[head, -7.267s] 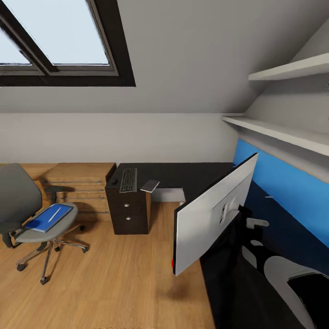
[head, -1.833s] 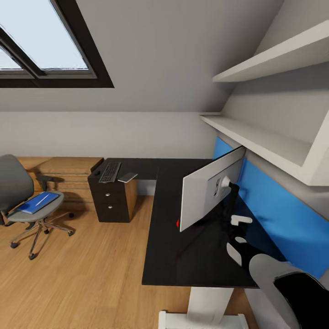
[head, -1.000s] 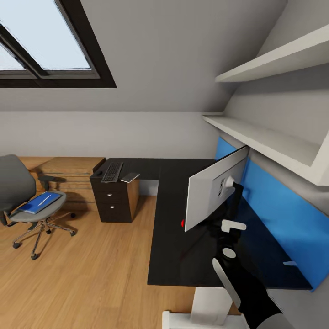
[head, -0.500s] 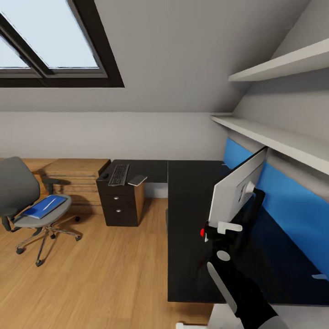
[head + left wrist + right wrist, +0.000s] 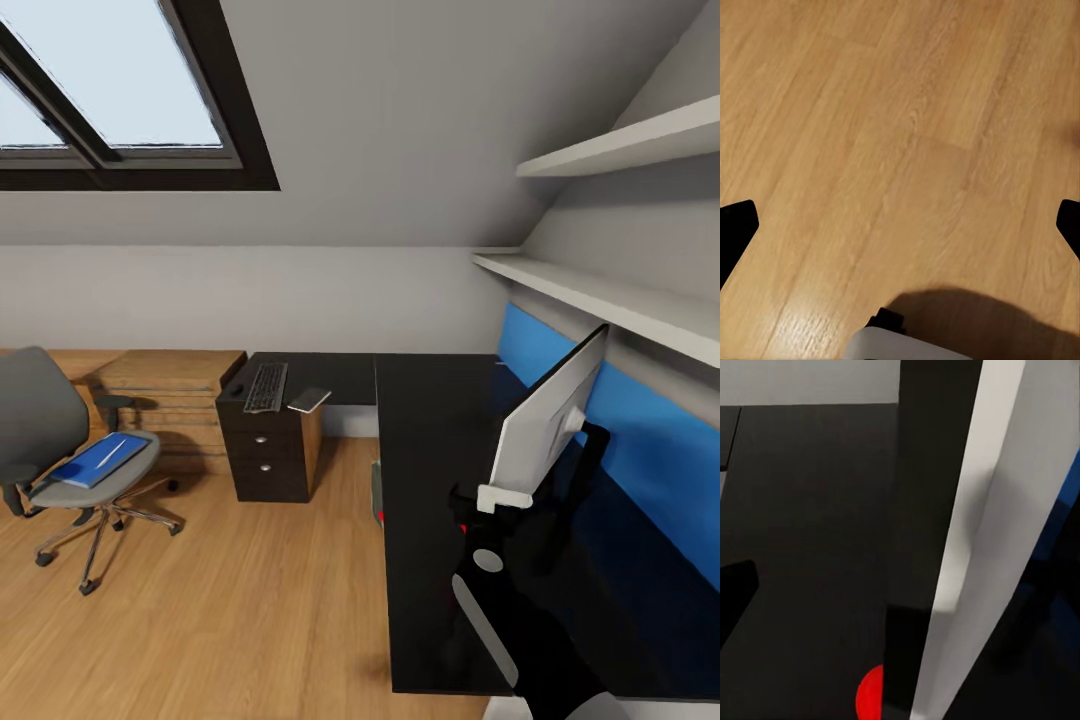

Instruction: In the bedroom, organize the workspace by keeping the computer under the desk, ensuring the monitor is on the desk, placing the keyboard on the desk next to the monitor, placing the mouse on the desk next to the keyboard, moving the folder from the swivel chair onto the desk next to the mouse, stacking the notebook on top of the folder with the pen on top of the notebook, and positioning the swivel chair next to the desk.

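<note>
Attic bedroom w/ glossy black desk (image 5: 420, 470): nearest, right gripper (image 5: 478, 505) open around monitor's lower corner, left gripper's fingers wide over floor; monitor may tip if left tilted; farther off, keyboard (image 5: 265, 387) on desk, folder (image 5: 98, 463) on swivel chair (image 5: 60, 465).

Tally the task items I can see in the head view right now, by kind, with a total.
Desk: 1
Monitor: 1
Keyboard: 1
Mouse: 1
Notebook: 1
Chair: 1
Folder: 1
Pen: 1
Computer: 1
Total: 9
</note>
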